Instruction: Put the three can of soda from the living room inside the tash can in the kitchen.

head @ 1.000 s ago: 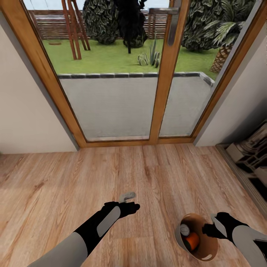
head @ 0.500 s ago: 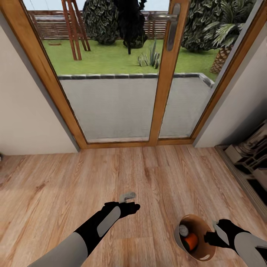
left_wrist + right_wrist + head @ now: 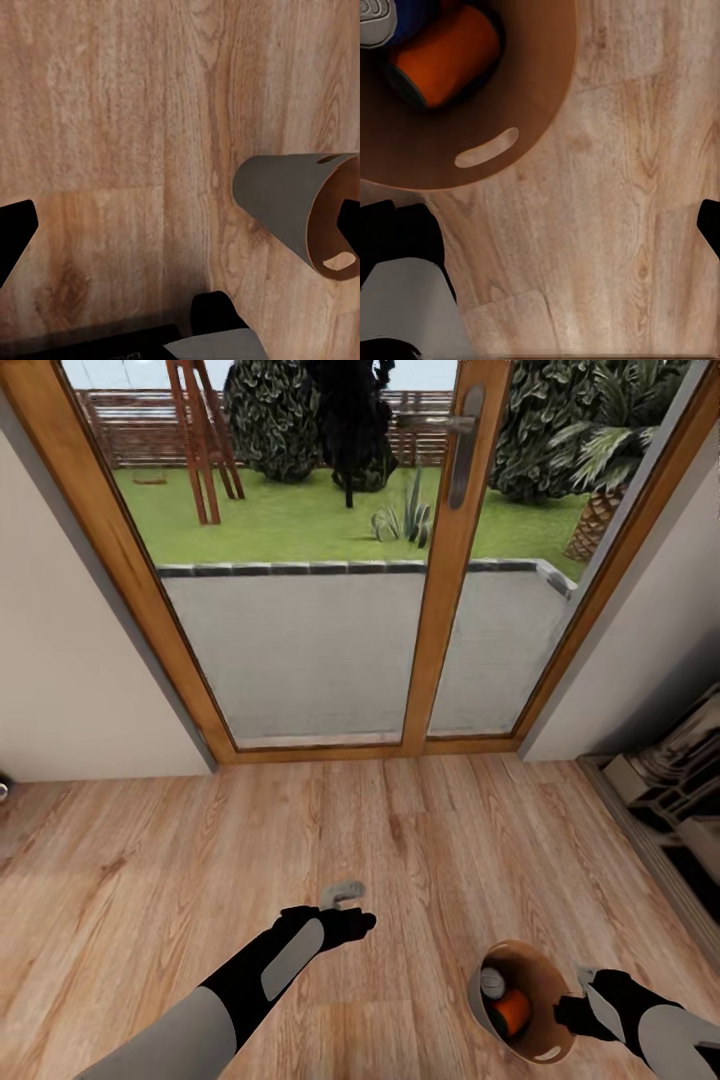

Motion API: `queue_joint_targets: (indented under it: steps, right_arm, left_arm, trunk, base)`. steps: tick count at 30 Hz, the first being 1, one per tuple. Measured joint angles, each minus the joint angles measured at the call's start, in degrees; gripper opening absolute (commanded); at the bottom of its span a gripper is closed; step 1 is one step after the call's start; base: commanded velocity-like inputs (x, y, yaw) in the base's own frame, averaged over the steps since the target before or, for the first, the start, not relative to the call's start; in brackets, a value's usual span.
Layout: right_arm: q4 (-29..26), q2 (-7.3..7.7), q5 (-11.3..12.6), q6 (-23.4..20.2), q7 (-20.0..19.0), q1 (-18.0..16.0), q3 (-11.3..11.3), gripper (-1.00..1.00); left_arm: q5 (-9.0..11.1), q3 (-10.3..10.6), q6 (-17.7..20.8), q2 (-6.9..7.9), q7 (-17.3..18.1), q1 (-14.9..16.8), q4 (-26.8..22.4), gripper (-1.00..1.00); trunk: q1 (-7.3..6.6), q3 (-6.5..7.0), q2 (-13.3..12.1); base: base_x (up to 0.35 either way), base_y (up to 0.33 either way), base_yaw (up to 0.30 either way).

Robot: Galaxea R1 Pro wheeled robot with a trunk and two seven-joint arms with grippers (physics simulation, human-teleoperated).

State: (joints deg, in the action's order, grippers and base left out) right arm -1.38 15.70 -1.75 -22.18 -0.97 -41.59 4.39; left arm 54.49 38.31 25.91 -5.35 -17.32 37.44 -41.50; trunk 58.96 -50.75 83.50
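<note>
Two cans at least sit inside the bin [image 3: 524, 1040]: an orange can [image 3: 514, 1010] on its side and a silver top [image 3: 492, 983] beside it. Right wrist view shows the orange can [image 3: 448, 54] with blue [image 3: 424, 13] behind it and the silver top [image 3: 375, 19] at the edge. A third can, if present, is hidden; cannot tell.

Bin stands on the wood floor [image 3: 150, 880], mouth toward the head camera, tan inside, grey outside. Left wrist view catches it from the side [image 3: 281, 199], with a handle slot [image 3: 336, 261] near the rim.

Right gripper [image 3: 585, 1010] is at the bin's rim on the right side, and is open, not holding the bin. Jaws themselves show wide apart in the right wrist view.

Left gripper [image 3: 348, 895] is held out forward, holding nothing. How wide it gapes is unclear.

Beyond: wood-framed glass doors [image 3: 440, 600], patio and garden outside, shelving [image 3: 680, 780] at far right.

Step, as judged: body rising, the loaded bin standing on the floor, base facing the doors. Not in the kitchen. Next calls for rising further with the bin still on the floor, then turning the base away from the doors and driving on.
</note>
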Motion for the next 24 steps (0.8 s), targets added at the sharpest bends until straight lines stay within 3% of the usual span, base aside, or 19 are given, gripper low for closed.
queue_joint_targets:
  steps: [12,24]
  right_arm:
    - [-0.15,0.05,-0.09,0.20,-0.08,0.93,0.00,1.00]
    - [-0.13,-0.27,0.15,0.24,-0.13,0.99,-0.13,1.00]
  left_arm:
    - [0.01,0.12,-0.61,-0.04,0.00,0.00,0.34,1.00]
    - [0.01,1.92,-0.69,-0.09,0.00,0.00,0.29,1.00]
  trunk:
    - [-2.64,2.15,-4.81]
    - [-5.27,4.31,-9.63]
  base:
    - [0.000,0.000,0.000]
    - [0.000,0.000,0.000]
